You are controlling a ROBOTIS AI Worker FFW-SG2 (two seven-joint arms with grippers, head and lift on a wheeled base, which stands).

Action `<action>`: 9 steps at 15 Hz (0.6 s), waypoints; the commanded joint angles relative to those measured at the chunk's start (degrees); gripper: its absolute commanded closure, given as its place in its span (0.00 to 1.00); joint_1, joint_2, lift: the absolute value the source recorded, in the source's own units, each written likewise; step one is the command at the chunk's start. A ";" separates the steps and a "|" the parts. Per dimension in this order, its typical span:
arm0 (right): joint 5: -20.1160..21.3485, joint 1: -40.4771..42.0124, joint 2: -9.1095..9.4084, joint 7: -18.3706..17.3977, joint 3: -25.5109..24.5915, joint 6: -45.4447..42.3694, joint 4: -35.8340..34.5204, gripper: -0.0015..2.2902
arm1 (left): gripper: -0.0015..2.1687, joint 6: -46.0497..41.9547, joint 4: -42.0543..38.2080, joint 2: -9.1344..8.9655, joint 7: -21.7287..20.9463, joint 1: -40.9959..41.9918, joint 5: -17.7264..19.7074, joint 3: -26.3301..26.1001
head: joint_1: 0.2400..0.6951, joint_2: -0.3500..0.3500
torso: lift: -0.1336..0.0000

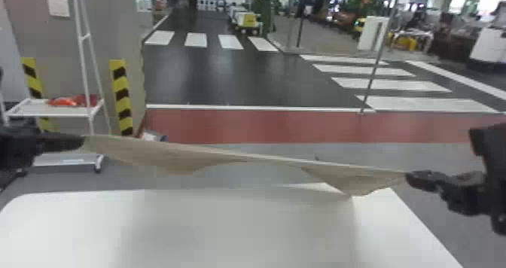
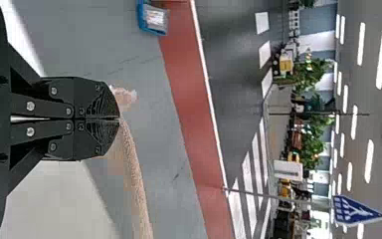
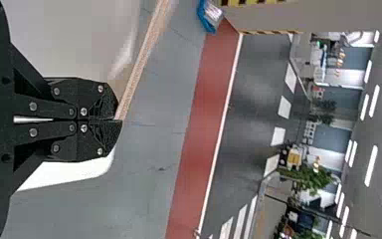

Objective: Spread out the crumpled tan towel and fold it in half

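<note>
White rack point(image 1: 49, 113) beyond; left tool point(image 1: 78, 141), right tool point(image 1: 412, 177) both clamp towel point(image 1: 169, 158) over table point(image 1: 67, 226).

Matt cloth towel point(image 1: 177, 161), smooth table point(image 1: 67, 226)

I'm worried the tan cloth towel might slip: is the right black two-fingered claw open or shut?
Shut: the right claw has its fingertips together, the tan towel running out from them.
</note>
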 commanded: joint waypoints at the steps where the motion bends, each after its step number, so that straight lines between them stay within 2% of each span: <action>1: -1.75 15.46 3.01 2.22 -4.06 -5.71 -8.00 0.69 | 0.60 -4.24 -9.58 1.48 -1.12 17.66 1.62 6.98 | 0.50 0.26 | 0.07; 2: -1.75 19.68 3.98 3.01 -4.94 -9.23 -8.44 0.69 | 0.60 -7.93 -12.39 1.48 -1.91 24.42 2.06 9.70 | 0.76 0.31 | 0.07; 4: -1.57 25.31 4.59 4.51 -5.38 -13.10 -7.74 0.69 | 0.60 -15.32 -15.11 1.48 -2.88 34.88 2.24 12.69 | 0.97 0.35 | 0.07; 5: -1.48 27.94 4.68 5.65 -5.56 -15.91 -7.03 0.69 | 0.60 -19.36 -15.55 1.39 -3.76 39.72 2.24 14.18 | 1.00 0.36 | 0.07; 7: -1.57 31.90 4.77 8.02 -6.35 -19.78 -6.16 0.69 | 0.60 -25.86 -16.08 1.30 -5.25 46.84 1.97 15.85 | 1.00 0.38 | 0.07; 9: -1.57 34.54 4.86 12.07 -7.49 -22.06 -5.72 0.69 | 0.60 -28.32 -18.10 1.39 -8.59 51.93 1.09 18.14 | 1.00 0.40 | 0.07</action>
